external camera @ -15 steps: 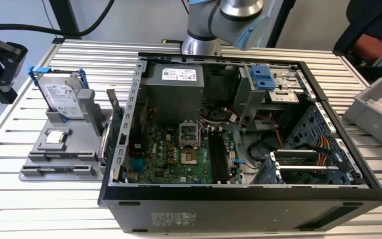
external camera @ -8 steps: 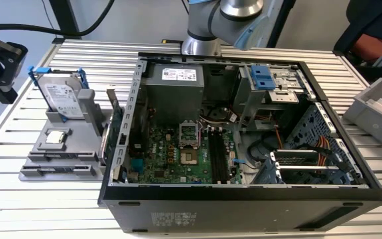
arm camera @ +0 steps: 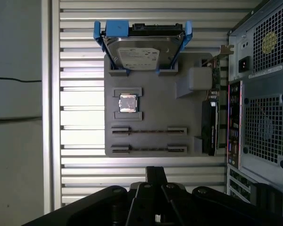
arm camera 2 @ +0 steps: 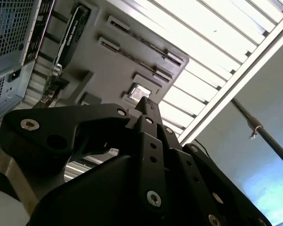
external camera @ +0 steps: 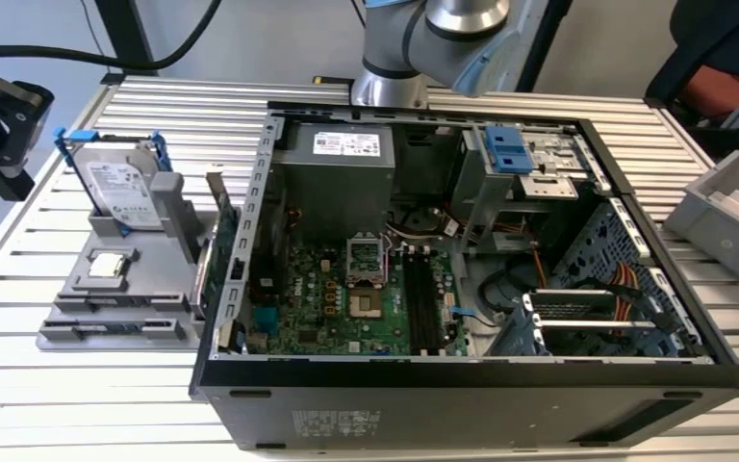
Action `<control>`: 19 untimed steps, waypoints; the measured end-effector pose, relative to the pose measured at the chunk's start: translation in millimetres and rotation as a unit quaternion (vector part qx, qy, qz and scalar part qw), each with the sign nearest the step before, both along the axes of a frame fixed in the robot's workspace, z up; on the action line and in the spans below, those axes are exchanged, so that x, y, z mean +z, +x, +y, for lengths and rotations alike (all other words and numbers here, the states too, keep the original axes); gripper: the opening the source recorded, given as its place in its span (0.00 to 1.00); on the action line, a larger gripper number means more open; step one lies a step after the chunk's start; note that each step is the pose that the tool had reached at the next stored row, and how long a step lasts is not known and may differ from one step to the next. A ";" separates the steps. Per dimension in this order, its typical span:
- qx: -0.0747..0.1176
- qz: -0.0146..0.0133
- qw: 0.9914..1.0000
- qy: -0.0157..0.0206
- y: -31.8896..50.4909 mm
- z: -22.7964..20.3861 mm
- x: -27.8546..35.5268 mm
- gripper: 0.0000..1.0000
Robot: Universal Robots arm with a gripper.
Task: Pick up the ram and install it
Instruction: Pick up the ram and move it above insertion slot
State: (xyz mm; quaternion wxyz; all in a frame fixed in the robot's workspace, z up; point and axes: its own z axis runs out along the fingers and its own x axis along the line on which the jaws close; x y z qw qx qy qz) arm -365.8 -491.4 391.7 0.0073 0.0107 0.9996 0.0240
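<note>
Well, in the exterior view the gripper hangs near the gray tray. In the first wrist view the ram lies in that tray, not picked up yet. In the second wrist view the jaws look shut and empty; grabbing needs them open.

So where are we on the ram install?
Nothing is done yet. Both ram sticks sit in their holders on the tray beside the case, and the board slots look empty. The hand hangs near the tray, shut, holding nothing and clear of the sticks. The pick and the install are both left.
</note>
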 end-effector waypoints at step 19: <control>0.001 0.000 1.000 0.000 0.0 0.1 0.0 0.00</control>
